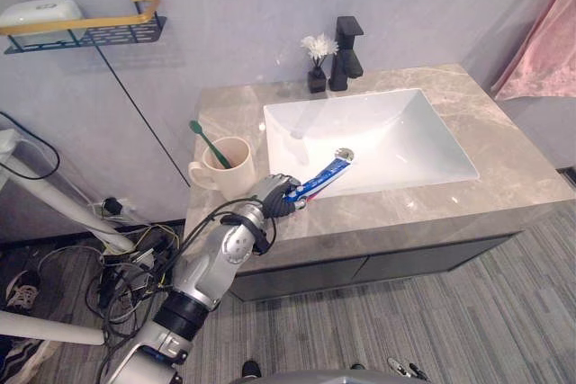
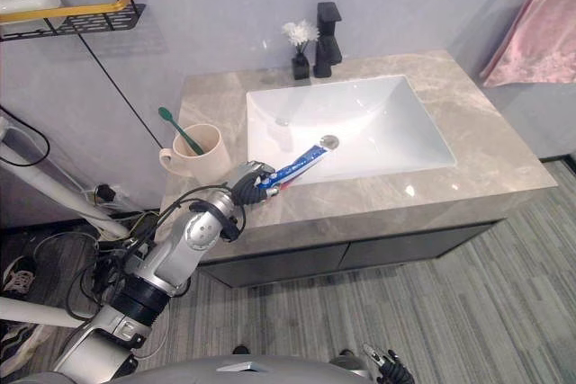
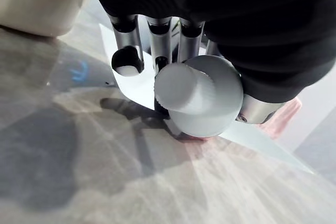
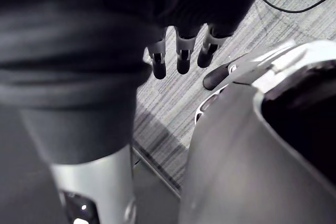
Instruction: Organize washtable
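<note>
Furthest left, a black wire shelf with a yellow rail is fixed to the wall, and a white item lies on it. Next comes the grey marble counter. At its left end stands a cream cup with a green toothbrush leaning out of it.

Just right of the cup, near the counter's front edge, is the left hand, clenched round the cap end of a blue toothpaste tube. The left wrist view shows the tube's white ribbed cap facing back toward the wrist, with the fingers curled over the tube. From the hand the tube slants away to the right, crosses the front-left rim of the white sink and points its flat end at the drain. Whether the tube touches the rim or is held just above it cannot be told.

Behind the sink's back rim, a small dark vase with a white flower stands just left of the black faucet. At the far right, a pink towel hangs on the wall beyond the counter's end.

The right hand shows in its own wrist view. It hangs over the grey striped floor, well apart from the counter's things, with its fingers relaxed and holding nothing.
</note>
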### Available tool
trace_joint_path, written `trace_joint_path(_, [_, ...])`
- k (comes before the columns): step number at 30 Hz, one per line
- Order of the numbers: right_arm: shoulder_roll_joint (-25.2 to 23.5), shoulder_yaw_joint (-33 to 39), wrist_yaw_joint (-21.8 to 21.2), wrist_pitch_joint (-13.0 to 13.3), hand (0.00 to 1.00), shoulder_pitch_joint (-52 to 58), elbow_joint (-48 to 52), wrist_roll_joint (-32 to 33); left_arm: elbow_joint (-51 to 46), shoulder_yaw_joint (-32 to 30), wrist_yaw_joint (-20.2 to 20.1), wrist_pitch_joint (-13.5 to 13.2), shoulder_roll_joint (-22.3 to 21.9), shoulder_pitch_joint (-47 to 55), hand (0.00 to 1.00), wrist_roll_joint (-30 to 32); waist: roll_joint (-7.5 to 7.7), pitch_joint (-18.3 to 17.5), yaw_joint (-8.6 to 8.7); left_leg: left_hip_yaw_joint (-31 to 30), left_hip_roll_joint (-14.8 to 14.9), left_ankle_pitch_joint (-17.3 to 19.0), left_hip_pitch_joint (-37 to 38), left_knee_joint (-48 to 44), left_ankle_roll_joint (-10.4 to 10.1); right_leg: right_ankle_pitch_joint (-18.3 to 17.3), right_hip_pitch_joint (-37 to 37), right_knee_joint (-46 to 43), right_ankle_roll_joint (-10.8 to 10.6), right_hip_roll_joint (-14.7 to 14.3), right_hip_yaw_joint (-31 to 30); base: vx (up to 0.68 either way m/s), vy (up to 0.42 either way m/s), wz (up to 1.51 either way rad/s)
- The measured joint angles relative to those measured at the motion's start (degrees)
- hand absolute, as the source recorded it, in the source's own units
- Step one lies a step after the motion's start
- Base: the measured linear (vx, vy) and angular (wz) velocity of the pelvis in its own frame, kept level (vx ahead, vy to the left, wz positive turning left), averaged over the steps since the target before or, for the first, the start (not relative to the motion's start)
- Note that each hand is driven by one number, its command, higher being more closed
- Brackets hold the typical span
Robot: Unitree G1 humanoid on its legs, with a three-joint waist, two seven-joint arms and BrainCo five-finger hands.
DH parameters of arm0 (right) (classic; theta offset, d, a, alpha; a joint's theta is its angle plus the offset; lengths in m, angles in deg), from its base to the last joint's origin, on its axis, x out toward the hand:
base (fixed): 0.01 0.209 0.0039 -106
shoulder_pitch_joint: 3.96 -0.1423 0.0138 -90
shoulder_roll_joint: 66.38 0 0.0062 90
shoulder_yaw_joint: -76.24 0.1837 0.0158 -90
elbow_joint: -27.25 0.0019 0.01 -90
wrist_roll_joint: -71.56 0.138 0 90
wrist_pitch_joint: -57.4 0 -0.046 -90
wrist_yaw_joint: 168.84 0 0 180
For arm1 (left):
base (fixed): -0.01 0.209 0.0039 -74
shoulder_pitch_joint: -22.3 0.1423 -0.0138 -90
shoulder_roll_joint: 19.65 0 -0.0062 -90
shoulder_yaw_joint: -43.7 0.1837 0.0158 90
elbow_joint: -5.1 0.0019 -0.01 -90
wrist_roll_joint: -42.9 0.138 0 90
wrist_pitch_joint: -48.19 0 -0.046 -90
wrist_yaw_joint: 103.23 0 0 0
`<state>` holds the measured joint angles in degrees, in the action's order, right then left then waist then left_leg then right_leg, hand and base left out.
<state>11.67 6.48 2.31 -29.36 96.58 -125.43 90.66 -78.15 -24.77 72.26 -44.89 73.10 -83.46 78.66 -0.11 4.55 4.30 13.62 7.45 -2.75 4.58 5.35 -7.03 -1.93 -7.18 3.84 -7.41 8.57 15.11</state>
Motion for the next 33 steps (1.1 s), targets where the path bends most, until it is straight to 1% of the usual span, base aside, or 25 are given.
trace_joint_path(3, [0.0, -0.1, 0.2, 0.1, 0.00, 0.1, 0.0, 0.3, -0.3, 0.6, 0.5, -0.1, 0.0, 0.0, 1.00, 0.9, 0.09, -0.1, -0.04, 0.0, 0.0, 0.0, -0.1, 0.0, 0.0, 0.0, 0.0, 0.2, 0.0, 0.0, 0.0, 0.00, 0.000, 0.00])
trace_joint_path(6, [-0.4, -0.4, 0.5, 0.3, 0.00, 0.6, 2.7, 3.1, -1.6, 1.0, 0.7, 0.0, 0.0, 0.0, 1.00, 0.9, 0.05, -0.1, -0.05, 0.3, 0.0, 0.0, -0.4, 0.0, 0.0, 0.5, 0.0, 1.0, -0.1, -0.1, -0.2, 0.01, -0.003, -0.04])
trace_joint_path(7, [-0.9, -0.9, 0.5, 0.3, 0.00, 1.9, 7.2, 4.6, -2.5, 1.0, 0.6, 0.1, 0.1, 0.2, 1.00, 1.0, -0.01, -0.2, -0.04, 0.4, 0.0, 0.0, -0.4, 0.0, 0.0, 0.6, 0.1, 1.2, 0.0, -0.1, -0.3, 0.01, 0.004, -0.10])
trace_joint_path(8, [-0.9, -1.7, 0.0, 0.6, 0.00, 3.3, 12.7, 8.0, -4.4, 1.7, 0.0, 0.0, -0.1, 0.7, 1.00, 0.9, -0.08, -0.4, -0.12, 1.0, 0.0, 0.0, -0.8, 0.0, 0.0, 0.7, 0.7, 0.9, 0.0, 0.0, -1.0, 0.00, 0.008, -0.11])
trace_joint_path(9, [-0.9, -1.7, -0.1, 0.6, 0.00, 3.5, 13.8, 8.9, -5.1, 1.8, 0.0, 0.0, -0.2, 1.0, 1.00, 0.9, -0.14, -0.5, -0.14, 1.1, 0.0, 0.0, -0.9, 0.0, 0.0, 0.7, 1.1, 0.8, 0.0, -0.1, -1.2, 0.04, 0.007, -0.17])
trace_joint_path(10, [-0.8, -1.6, -0.2, 0.8, 0.00, 4.4, 18.6, 11.1, -7.6, 2.6, -0.2, -0.1, -0.5, 1.9, 1.00, 0.9, -0.21, -0.9, -0.18, 1.6, 0.0, 0.0, -1.5, 0.0, 0.0, 0.8, 1.9, 0.6, 0.0, 0.0, -2.0, 0.04, 0.010, -0.21])
trace_joint_path(11, [-0.8, -1.5, -0.7, 1.3, 0.00, 5.4, 23.2, 13.8, -9.7, 3.6, -0.2, -0.7, -0.9, 2.6, 1.00, 0.7, -0.14, -0.9, -0.14, 2.1, 0.0, 0.0, -1.5, 0.0, 0.0, 1.0, 2.3, 0.5, -0.1, 0.0, -2.6, 0.04, 0.008, -0.22])
trace_joint_path(14, [-0.8, -1.2, -2.5, 2.2, 0.00, 7.6, 32.2, 16.5, -14.8, 4.2, -0.6, -2.3, -2.5, 3.0, 1.00, 0.7, -0.03, -1.1, -0.02, 3.2, 0.1, 0.0, -1.2, -0.1, 0.0, 1.0, 3.0, -0.2, -0.1, 0.0, -3.6, -0.01, 0.014, -0.21])
trace_joint_path(16, [-0.8, 0.3, -4.1, 2.7, 0.00, 9.3, 41.0, 19.6, -21.2, 4.1, 0.2, -4.6, -4.2, 3.0, 1.00, 0.6, -0.14, -1.2, -0.05, 4.3, 0.2, 0.2, -0.9, -0.1, 0.1, 1.0, 3.9, -1.1, -0.1, 0.0, -4.9, -0.03, 0.026, -0.27])
trace_joint_path(17, [-0.8, 0.7, -4.4, 2.8, 0.00, 9.5, 43.2, 20.5, -22.6, 4.0, 0.4, -5.2, -4.6, 3.0, 1.00, 0.5, -0.17, -1.2, -0.09, 4.9, 0.3, 0.3, -0.7, -0.1, 0.2, 1.0, 4.1, -1.3, -0.1, -0.1, -5.4, -0.04, 0.031, -0.34])
trace_joint_path(18, [-0.9, 1.7, -4.8, 2.9, 0.00, 9.5, 47.7, 20.9, -25.0, 3.9, 0.6, -6.5, -5.1, 3.0, 1.00, 0.5, -0.24, -1.3, -0.03, 5.5, 0.4, 0.7, -0.2, -0.1, 0.1, 1.1, 4.1, -1.5, -0.2, -0.1, -6.0, -0.05, 0.033, -0.35])
trace_joint_path(19, [-1.1, 2.3, -5.1, 3.7, 0.00, 9.5, 52.0, 23.9, -26.8, 3.9, 0.7, -7.7, -5.4, 3.0, 1.00, 0.5, -0.34, -1.7, -0.06, 6.2, 0.4, 1.2, -0.1, -0.7, 0.1, 1.2, 4.2, -1.5, -0.4, -0.1, -6.7, -0.05, 0.030, -0.30])
trace_joint_path(20, [-1.2, 2.5, -5.2, 4.1, 0.00, 9.4, 54.3, 25.9, -27.6, 3.9, 0.7, -8.3, -5.4, 3.0, 1.00, 0.5, -0.50, -2.0, -0.07, 6.4, 0.5, 1.4, -0.1, -1.0, 0.1, 1.3, 4.2, -1.5, -0.4, -0.1, -6.8, -0.04, 0.024, -0.21])
trace_joint_path(21, [-1.6, 2.5, -5.7, 4.9, 0.00, 9.6, 59.1, 28.6, -29.1, 3.9, 0.7, -9.1, -5.4, 3.0, 1.00, 0.4, -0.89, -2.6, -0.04, 6.5, 0.5, 1.5, -0.1, -1.2, 0.1, 1.3, 4.3, -1.5, -0.4, -0.1, -7.0, -0.03, 0.010, -0.10])
trace_joint_path(22, [-2.1, 2.1, -6.0, 5.6, 0.00, 9.8, 62.8, 30.0, -30.2, 3.9, 0.8, -9.9, -5.4, 3.0, 1.00, 0.4, -1.21, -2.9, -0.05, 6.5, 0.5, 1.5, -0.1, -1.3, 0.1, 1.3, 4.4, -1.6, -0.4, -0.1, -7.1, -0.04, 0.006, -0.11])
trace_joint_path(23, [-2.3, 0.4, -6.3, 6.3, 0.00, 9.8, 68.2, 32.0, -31.8, 3.9, 1.1, -10.9, -5.4, 3.0, 1.00, -0.5, -1.67, -3.4, -0.24, 6.5, 0.6, 1.5, -0.2, -1.3, 0.1, 1.3, 4.9, -2.0, -0.4, -0.2, -7.5, -0.03, 0.001, -0.11])
trace_joint_path(24, [-2.2, -0.8, -6.4, 6.5, 0.00, 9.7, 70.2, 32.8, -32.3, 3.7, 1.2, -11.2, -5.4, 3.0, 1.00, -0.7, -1.75, -3.5, -0.36, 6.6, 0.6, 1.5, -0.2, -1.4, 0.1, 1.3, 5.1, -2.2, -0.4, -0.2, -7.7, -0.02, -0.003, -0.09])
trace_joint_path(25, [-2.1, -3.8, -7.1, 6.6, 0.00, 9.7, 74.2, 33.9, -33.3, 3.7, 1.4, -11.4, -5.4, 3.0, 1.00, -1.4, -2.00, -3.7, -0.37, 6.5, 0.6, 1.5, -0.2, -1.5, 0.1, 1.3, 5.0, -2.3, -0.4, -0.3, -7.7, -0.01, -0.003, -0.03])
trace_joint_path(26, [-2.1, -4.7, -7.3, 6.6, 0.00, 9.7, 75.2, 33.9, -33.5, 3.7, 1.4, -11.4, -5.4, 3.0, 1.00, -1.6, -2.00, -3.7, -0.37, 6.5, 0.6, 1.5, -0.2, -1.5, 0.1, 1.3, 5.0, -2.3, -0.4, -0.3, -7.7, 0.00, 0.000, 0.00])
trace_joint_path(27, [-1.8, -8.7, -8.1, 6.5, 0.00, 9.5, 79.4, 34.0, -34.3, 3.5, 1.8, -11.9, -5.4, 3.0, 1.00, -1.7, -2.06, -4.0, -0.54, 6.4, 0.6, 1.5, -0.2, -1.5, 0.1, 1.3, 5.0, -2.4, -0.4, -0.3, -7.6, 0.00, 0.000, 0.00])
trace_joint_path(28, [-1.6, -10.4, -8.6, 6.4, 0.00, 9.4, 80.8, 34.2, -34.4, 3.3, 1.9, -12.3, -5.4, 3.0, 1.00, -1.7, -2.09, -4.1, -0.71, 6.3, 0.6, 1.5, -0.3, -1.5, 0.1, 1.3, 4.9, -2.4, -0.4, -0.2, -7.6, 0.00, 0.001, 0.08])
trace_joint_path(29, [-1.5, -14.2, -9.5, 6.0, 0.00, 8.7, 83.4, 36.2, -34.4, 3.0, 2.4, -12.7, -5.3, 3.0, 1.00, -1.7, -2.04, -4.4, -1.27, 5.9, 0.6, 1.5, -0.3, -1.6, 0.1, 1.3, 4.8, -2.4, -0.4, -0.2, -7.2, 0.00, -0.001, 0.12])
trace_joint_path(30, [-1.5, -15.6, -9.7, 6.0, 0.00, 8.3, 84.0, 36.3, -34.4, 3.0, 2.7, -12.8, -5.3, 3.0, 1.00, -1.7, -2.16, -4.5, -1.37, 5.5, 0.6, 1.4, -0.4, -1.6, 0.1, 1.3, 4.5, -2.4, -0.4, -0.2, -6.8, -0.01, -0.003, 0.27])
trace_joint_path(32, [-0.1, -21.0, -9.8, 6.0, 0.00, 6.0, 85.2, 38.4, -34.4, 2.5, 3.9, -12.8, -4.9, 2.9, 1.00, -1.7, -1.48, -4.6, -1.83, 4.0, 0.5, 1.2, -0.7, -1.5, 0.2, 1.3, 4.0, -2.4, -0.4, -0.1, -5.5, -0.02, -0.002, 0.32])
trace_joint_path(33, [0.4, -22.3, -9.8, 5.9, 0.00, 5.0, 85.2, 38.6, -34.4, 2.3, 4.3, -12.8, -4.7, 2.9, 1.00, -1.7, -1.31, -4.7, -1.90, 3.6, 0.5, 1.0, -1.0, -1.5, 0.2, 1.3, 3.9, -2.4, -0.4, -0.1, -5.1, -0.03, -0.001, 0.31])
